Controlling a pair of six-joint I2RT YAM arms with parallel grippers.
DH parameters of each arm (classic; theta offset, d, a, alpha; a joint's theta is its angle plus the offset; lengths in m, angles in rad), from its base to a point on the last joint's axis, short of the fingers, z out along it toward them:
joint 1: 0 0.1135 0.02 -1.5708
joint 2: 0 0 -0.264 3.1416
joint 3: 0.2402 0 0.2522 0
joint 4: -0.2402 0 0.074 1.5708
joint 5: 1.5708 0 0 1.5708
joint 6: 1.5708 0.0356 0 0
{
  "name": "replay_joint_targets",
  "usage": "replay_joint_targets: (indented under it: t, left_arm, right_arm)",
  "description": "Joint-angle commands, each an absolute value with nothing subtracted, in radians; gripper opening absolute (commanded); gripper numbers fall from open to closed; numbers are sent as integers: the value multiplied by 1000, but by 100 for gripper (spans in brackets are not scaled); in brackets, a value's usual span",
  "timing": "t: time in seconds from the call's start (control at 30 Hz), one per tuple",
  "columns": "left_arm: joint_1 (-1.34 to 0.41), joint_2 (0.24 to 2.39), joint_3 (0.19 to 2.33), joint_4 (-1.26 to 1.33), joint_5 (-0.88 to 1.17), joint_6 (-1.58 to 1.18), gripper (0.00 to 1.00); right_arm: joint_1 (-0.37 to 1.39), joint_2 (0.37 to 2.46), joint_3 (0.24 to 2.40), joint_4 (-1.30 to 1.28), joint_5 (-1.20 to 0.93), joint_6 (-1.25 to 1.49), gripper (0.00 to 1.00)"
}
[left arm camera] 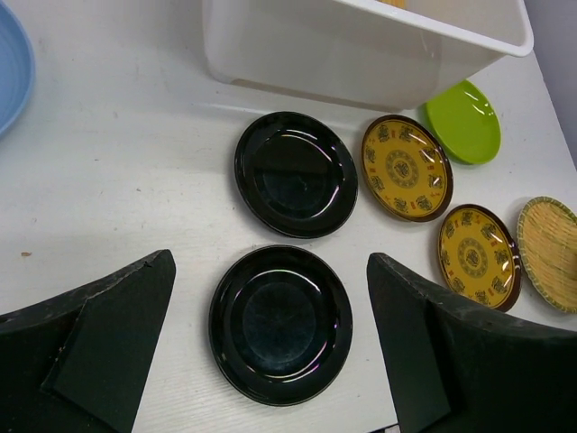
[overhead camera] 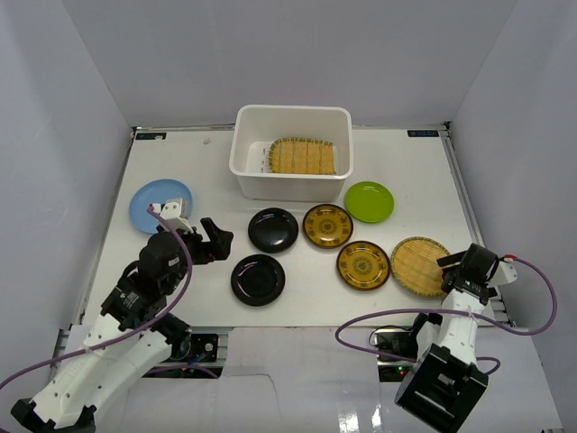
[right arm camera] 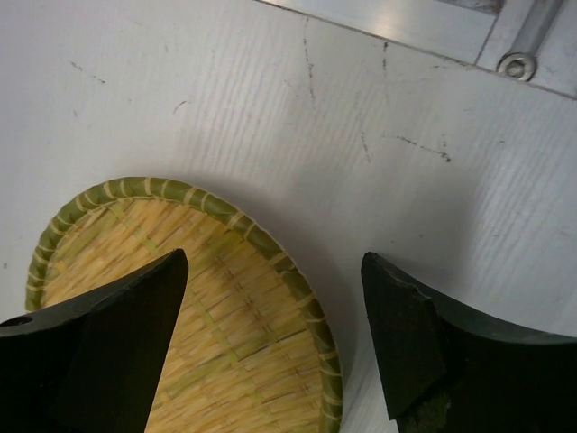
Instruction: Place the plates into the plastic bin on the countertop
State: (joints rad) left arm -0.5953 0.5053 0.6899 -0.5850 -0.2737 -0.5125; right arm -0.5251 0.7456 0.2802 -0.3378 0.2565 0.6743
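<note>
The white plastic bin (overhead camera: 291, 188) stands at the back of the countertop (overhead camera: 204, 167) with one woven plate (overhead camera: 302, 156) inside. On the countertop lie a light blue plate (overhead camera: 160, 204), a lime green plate (overhead camera: 369, 201), two black plates (overhead camera: 273, 230) (overhead camera: 258, 279), two patterned plates (overhead camera: 327, 225) (overhead camera: 363, 265) and a second woven plate (overhead camera: 420, 265). My left gripper (overhead camera: 215, 239) is open and empty; in the left wrist view it (left arm camera: 269, 262) hangs above the nearer black plate (left arm camera: 280, 323). My right gripper (right arm camera: 273, 257) is open, its jaws either side of the woven plate's rim (right arm camera: 306, 298).
White walls enclose the table on three sides. The table's metal edging (right arm camera: 406, 27) runs close behind the right gripper. The left wrist view also shows the bin wall (left arm camera: 361, 54), the green plate (left arm camera: 463, 121) and both patterned plates (left arm camera: 407, 167) (left arm camera: 478, 256).
</note>
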Motion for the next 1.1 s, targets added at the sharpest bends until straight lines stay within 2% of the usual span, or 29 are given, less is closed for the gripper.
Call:
replay_joint_targets:
  t: [0.0,0.07,0.13,0.27,0.37,0.43,0.47,0.5,0.57,0.6,0.83,1.07]
  left_arm:
    - [-611,492,689,-561,-293,-500,98]
    - [-611,488,687,-563,-291,-502,98]
    - [-611,495,689,-563,-291,-502,98]
    - [-611,497,689,-569,-295,-508,98]
    - [-611,489,686,-569,-296,-515,98]
    - [-612,494,684,-568,-295,-518,98]
    - [-612,500,684,-569,-295,-518,98]
    - [-611,505,686,-568,-291,-518,98]
    - [-611,526,687,-566,-284,-522,98]
    - [-611,534,689,-565,-284,-523,98]
    - [-609,571,703,-557,-281,-529,98]
    - [-609,621,744,-515,-278,-535,98]
  right_arm:
    - [-537,781,215,-301,109,707,81]
    - [-541,790,198,-267,40,739,77]
    - [-546,802,155,-191,-38,767,68]
    - [-549,834,112,-109,-78,807,61]
    - [-557,851,112,-110,-43,795,48]
    - [-563,832,112,-107,-23,798,30]
    - [-566,822,113,-107,-17,796,30]
    - [-568,813,115,-107,-9,795,23]
    - [-574,776,132,-112,-6,773,17]
    - [-574,761,138,-115,12,764,8]
    - [-575,627,265,-199,32,710,8]
    - [-575,624,455,-173,-161,816,8]
